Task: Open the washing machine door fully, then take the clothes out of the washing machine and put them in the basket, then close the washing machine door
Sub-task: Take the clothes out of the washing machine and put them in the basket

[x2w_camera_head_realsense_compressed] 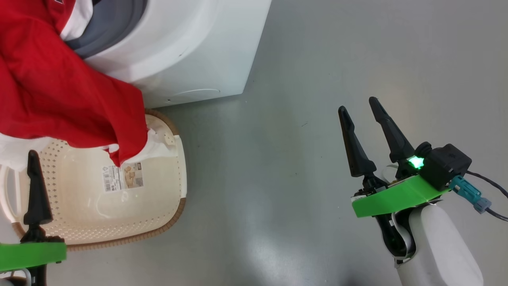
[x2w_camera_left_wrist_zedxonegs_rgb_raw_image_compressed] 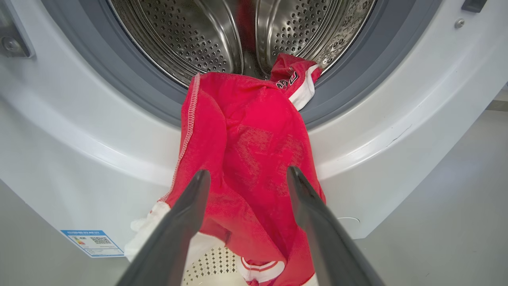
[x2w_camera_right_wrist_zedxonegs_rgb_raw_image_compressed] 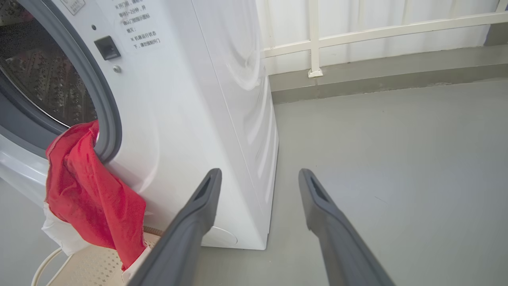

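Note:
A red garment with white trim, the clothes (x2w_camera_head_realsense_compressed: 59, 91), hangs out of the washing machine (x2w_camera_head_realsense_compressed: 186, 47) over its grey gasket (x2w_camera_left_wrist_zedxonegs_rgb_raw_image_compressed: 131, 83). Its lower end reaches into the cream basket (x2w_camera_head_realsense_compressed: 166, 214) on the floor in front. The steel drum (x2w_camera_left_wrist_zedxonegs_rgb_raw_image_compressed: 178, 35) stands exposed behind the clothes (x2w_camera_left_wrist_zedxonegs_rgb_raw_image_compressed: 246, 139). My left gripper (x2w_camera_left_wrist_zedxonegs_rgb_raw_image_compressed: 247, 171) is open, its fingers spread just short of the hanging cloth, holding nothing; one finger (x2w_camera_head_realsense_compressed: 37, 190) stands over the basket's left side. My right gripper (x2w_camera_head_realsense_compressed: 359, 107) is open over bare floor, to the right of the machine. The washing machine door is out of view.
Grey floor (x2w_camera_head_realsense_compressed: 278, 159) spreads to the right of the machine and basket. A white railing and a low kerb (x2w_camera_right_wrist_zedxonegs_rgb_raw_image_compressed: 357, 79) run behind the machine. A blue label (x2w_camera_left_wrist_zedxonegs_rgb_raw_image_compressed: 93, 242) sits low on the front panel. A paper sticker (x2w_camera_head_realsense_compressed: 123, 177) lies on the basket's bottom.

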You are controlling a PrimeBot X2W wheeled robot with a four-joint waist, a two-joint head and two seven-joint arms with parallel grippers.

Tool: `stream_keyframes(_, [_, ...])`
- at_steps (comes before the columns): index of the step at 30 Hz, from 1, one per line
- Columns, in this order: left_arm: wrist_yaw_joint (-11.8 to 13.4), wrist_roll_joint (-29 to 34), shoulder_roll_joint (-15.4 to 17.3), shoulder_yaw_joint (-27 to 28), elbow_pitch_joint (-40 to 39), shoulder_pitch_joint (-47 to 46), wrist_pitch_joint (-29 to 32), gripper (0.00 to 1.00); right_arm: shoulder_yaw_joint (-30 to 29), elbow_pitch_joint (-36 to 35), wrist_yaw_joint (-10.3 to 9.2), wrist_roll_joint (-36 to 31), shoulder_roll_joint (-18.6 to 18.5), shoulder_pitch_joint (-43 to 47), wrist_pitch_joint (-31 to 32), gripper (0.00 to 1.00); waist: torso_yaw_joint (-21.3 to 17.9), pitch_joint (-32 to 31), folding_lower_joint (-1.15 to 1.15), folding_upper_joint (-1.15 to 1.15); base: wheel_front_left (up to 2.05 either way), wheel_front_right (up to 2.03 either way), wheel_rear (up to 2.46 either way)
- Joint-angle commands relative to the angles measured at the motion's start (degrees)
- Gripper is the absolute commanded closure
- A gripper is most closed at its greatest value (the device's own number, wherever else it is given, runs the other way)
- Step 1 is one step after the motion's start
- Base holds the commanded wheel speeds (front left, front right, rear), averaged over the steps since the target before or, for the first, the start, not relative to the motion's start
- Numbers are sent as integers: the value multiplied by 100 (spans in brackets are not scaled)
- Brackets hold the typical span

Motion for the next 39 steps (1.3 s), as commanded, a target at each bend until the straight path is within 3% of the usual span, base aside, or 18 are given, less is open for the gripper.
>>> stream_keyframes(1, [-18,78,116,211,-157,114,-50,0,110,-115,9,7,47,100,-27,0,1,1,0,0,0,0,0])
stream_keyframes(11, [-18,-21,135,152,-79,-2,-50,0,154,-80,9,29,47,98,-27,0,-28,-39,0,0,0,0,0])
stream_keyframes(17, [-18,-98,224,-180,171,-664,79,0,100,-60,9,1,47,157,-27,0,109,-81,0,0,0,0,0])
stream_keyframes(29, [40,-154,525,-542,630,-2554,1381,0,134,-105,9,17,47,133,-27,0,112,-26,0,0,0,0,0])
stream_keyframes(34, [22,-131,713,-832,1104,-3205,1988,0,87,-143,9,14,47,132,-27,0,129,58,0,0,0,0,0])
stream_keyframes(39, [2,-261,770,-1080,1781,-3837,2225,0,89,-149,9,20,47,96,-27,0,136,133,0,0,0,0,0])
